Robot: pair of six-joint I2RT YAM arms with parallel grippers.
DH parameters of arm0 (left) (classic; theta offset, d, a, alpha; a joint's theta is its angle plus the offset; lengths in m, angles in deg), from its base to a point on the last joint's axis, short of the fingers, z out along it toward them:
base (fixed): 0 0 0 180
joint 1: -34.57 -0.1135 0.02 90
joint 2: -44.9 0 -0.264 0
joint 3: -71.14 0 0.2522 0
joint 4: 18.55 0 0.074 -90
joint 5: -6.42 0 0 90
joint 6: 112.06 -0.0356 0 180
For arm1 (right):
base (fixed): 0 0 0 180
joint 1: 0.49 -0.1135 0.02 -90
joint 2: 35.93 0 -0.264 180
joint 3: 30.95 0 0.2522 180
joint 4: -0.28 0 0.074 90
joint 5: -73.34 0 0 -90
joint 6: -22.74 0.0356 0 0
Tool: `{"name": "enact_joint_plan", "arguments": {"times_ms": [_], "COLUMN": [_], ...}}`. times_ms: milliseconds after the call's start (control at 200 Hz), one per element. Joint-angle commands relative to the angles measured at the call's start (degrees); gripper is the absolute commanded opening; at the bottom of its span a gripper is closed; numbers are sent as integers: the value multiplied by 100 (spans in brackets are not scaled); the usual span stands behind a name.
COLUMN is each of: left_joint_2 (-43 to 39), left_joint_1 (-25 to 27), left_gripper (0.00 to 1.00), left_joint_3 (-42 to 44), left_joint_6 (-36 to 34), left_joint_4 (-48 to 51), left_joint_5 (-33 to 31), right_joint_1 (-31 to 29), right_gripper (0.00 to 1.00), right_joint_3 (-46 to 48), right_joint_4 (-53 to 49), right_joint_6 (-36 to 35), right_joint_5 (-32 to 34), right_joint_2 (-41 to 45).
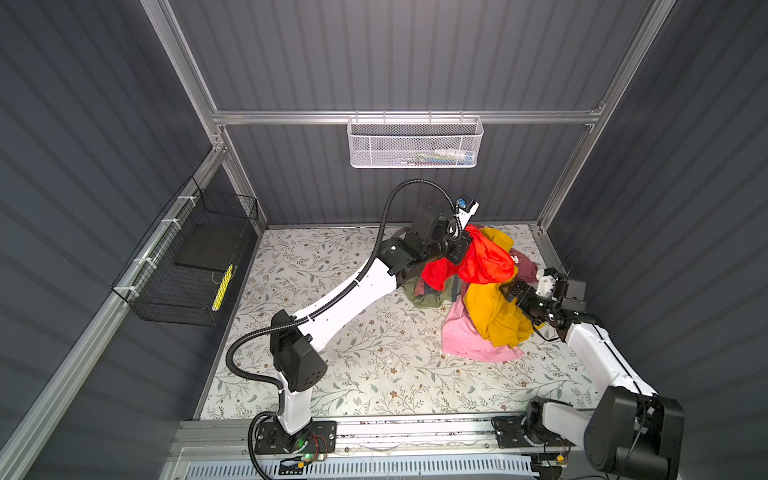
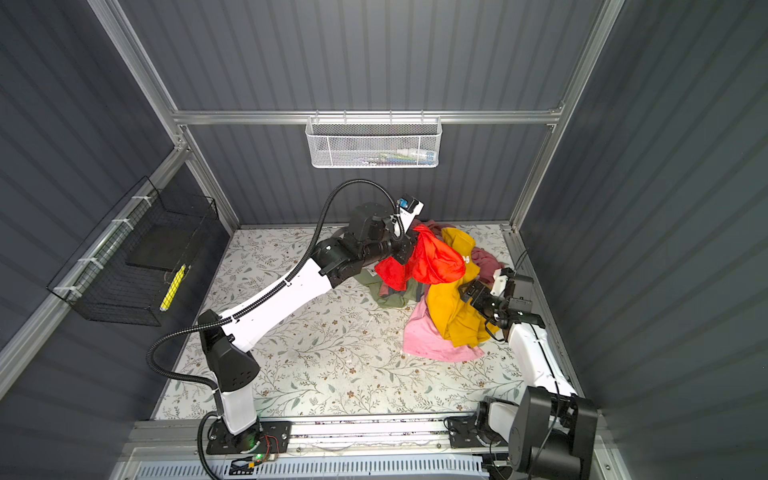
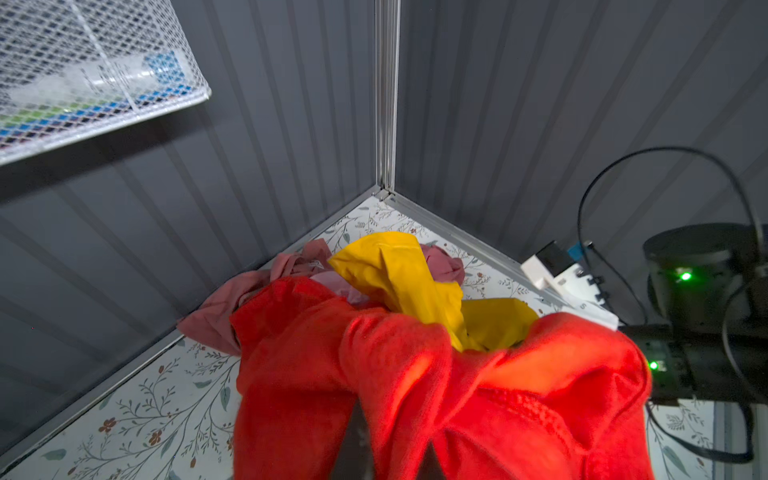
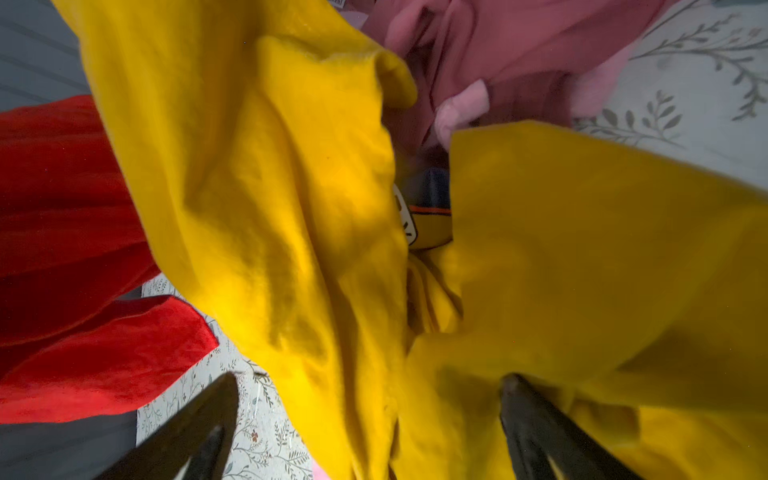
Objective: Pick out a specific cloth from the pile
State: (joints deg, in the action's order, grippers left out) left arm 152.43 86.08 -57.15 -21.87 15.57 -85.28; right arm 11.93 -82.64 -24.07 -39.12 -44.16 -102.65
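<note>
Red cloth (image 3: 415, 395) fills lower middle of left wrist view; right alone shows navy print (image 4: 432, 195).

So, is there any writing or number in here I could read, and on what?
"S": on the right arm's white plastic mount.
Navy print on the mustard-yellow T-shirt: folded away, unreadable.
White tag on the salmon-pink garment: too small.
Packets in the white mesh wall basket: blurred.
</note>
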Motion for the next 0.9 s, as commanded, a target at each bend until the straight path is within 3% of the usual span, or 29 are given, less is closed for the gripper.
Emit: {"name": "enact_joint_plan", "arguments": {"times_ms": [0, 530, 896], "left_joint_2": [-283, -642, -1421], "left_joint_1": [23, 26, 19], "left_gripper": [0, 0, 0], "left_joint_3": [-139, -521, 155], "left_joint_6": [70, -264, -616], "left_joint_4": [-414, -648, -761], "left_joint_5": [122, -179, -1282], "right_joint_1": [-51, -84, -82], "right_gripper": [98, 98, 99], "right_joint_3": [146, 264, 304], "right_joint_4": [321, 502, 603], "right_joint_6": [109, 189, 152], "right_joint_5": [-79, 89, 166], "right_joint_2": [-124, -334, -40]}}
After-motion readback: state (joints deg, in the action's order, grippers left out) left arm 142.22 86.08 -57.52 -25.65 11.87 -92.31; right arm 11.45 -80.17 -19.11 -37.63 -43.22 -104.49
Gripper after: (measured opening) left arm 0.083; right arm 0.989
